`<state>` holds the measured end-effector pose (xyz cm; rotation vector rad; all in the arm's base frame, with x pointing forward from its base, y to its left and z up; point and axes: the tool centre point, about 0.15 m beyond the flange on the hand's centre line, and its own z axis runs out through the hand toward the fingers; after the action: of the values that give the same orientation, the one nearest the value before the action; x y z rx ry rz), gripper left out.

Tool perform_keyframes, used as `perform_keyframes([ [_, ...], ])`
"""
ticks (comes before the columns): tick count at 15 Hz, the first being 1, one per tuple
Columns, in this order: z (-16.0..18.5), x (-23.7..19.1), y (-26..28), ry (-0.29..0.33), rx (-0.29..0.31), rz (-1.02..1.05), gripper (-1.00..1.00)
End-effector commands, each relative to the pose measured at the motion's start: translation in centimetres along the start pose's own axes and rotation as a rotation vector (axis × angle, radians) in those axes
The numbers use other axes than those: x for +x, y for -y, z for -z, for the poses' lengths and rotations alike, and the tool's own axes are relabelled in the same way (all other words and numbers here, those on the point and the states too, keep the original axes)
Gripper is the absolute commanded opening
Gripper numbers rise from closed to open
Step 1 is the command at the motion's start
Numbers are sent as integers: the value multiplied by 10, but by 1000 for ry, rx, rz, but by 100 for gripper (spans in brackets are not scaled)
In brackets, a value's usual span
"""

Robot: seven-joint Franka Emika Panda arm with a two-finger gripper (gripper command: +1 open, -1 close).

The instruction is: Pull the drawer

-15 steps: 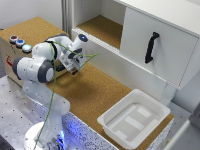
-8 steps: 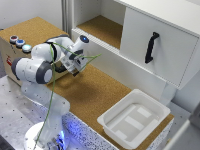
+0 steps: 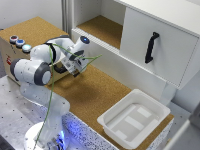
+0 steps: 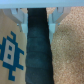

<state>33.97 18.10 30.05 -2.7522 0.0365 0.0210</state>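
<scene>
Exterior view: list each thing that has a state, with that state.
Long white drawer front: closed, flush with the cabinet.
Squarish white door with black handle: at the right, leaving the cabinet's left side open.
White plastic tub: upright, empty.
Robot hand: near the drawer's end; open or shut cannot be told.

I see a white plastic tub (image 3: 134, 120) on the cork surface (image 3: 95, 95), a squarish door with a black vertical handle (image 3: 151, 47), and coloured buttons (image 3: 19, 43) on a box (image 3: 12, 52).

Fingers (image 4: 21, 16): pale, apart, at the frame's edge.
Between them: dark strip (image 4: 39, 50).
Beside: cork surface (image 4: 67, 50), blue pattern (image 4: 10, 50).
</scene>
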Motion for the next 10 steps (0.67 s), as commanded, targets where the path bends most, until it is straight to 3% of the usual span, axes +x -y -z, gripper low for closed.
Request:
perform_keyframes([
  [1, -45, -2, -38, 101, -95, 66, 100],
  [4, -47, 5, -30, 136, -126, 92, 100],
  [6, -40, 7, -23, 122, -155, 102, 100],
  [10, -13, 12, -1, 76, -305, 105, 100],
])
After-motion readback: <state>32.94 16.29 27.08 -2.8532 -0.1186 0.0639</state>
